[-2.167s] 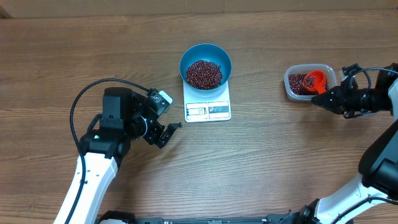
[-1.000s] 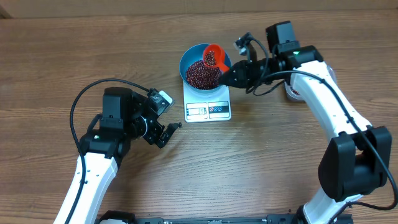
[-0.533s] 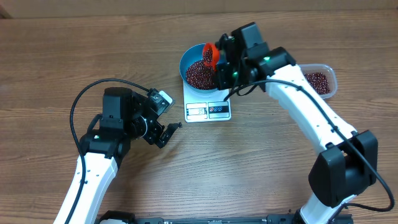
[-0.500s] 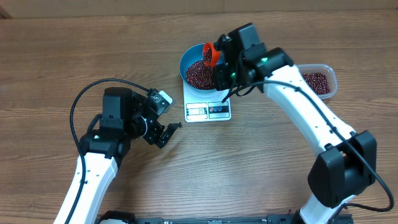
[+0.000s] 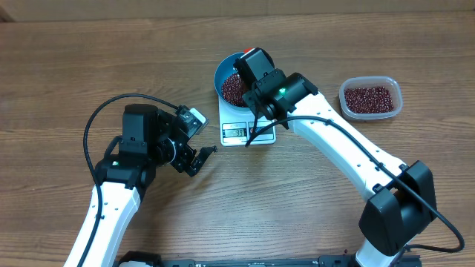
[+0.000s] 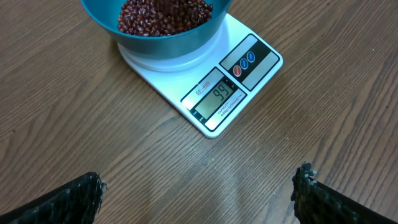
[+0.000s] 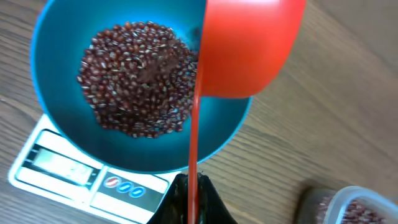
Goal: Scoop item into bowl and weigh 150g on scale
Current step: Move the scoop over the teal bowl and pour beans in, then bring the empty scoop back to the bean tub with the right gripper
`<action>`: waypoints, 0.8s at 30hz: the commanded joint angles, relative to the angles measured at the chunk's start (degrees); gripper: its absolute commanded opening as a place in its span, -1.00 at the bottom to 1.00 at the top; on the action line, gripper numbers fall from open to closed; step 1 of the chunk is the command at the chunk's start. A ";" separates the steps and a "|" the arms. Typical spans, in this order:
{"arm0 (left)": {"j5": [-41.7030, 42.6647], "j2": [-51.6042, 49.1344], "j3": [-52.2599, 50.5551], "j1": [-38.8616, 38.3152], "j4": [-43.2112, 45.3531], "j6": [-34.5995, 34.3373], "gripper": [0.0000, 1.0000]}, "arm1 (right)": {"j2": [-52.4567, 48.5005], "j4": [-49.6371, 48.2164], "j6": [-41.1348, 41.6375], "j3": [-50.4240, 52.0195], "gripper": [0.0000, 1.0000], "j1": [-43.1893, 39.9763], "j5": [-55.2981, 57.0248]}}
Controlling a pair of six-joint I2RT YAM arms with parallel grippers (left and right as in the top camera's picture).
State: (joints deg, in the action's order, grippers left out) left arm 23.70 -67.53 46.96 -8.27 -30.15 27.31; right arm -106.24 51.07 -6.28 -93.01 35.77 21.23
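- Bowl (image 7: 219, 134) is set on scale (image 6: 205, 87), far centre of counter, so beans (image 7: 134, 78) added are weighed.
- Red scoop (image 7: 249, 46) is held tipped over the bowl's rim for pouring; more is probably needed.
- Right hand (image 7: 189, 196) is clenched on the scoop handle.
- Left hand (image 6: 198, 186) is spread wide, empty, near-left of scale.
- Tub (image 5: 343, 96) stands far right.

We count one blue bowl (image 6: 161, 45), one scale (image 6: 186, 81), one clear tub (image 5: 344, 104), one red scoop (image 7: 249, 46), two heaps of beans (image 6: 161, 15), and two hands: left hand (image 6: 198, 186), right hand (image 7: 189, 199).
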 commanded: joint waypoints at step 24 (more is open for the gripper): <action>-0.17 0.02 0.04 -0.11 0.15 -0.55 0.99 | 7.89 17.68 -1.22 -16.37 -0.93 -12.22 -21.75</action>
State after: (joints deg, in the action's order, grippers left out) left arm 23.70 -67.53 46.96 -8.27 -30.15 27.31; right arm -103.55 66.02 -9.06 -104.88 27.90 7.46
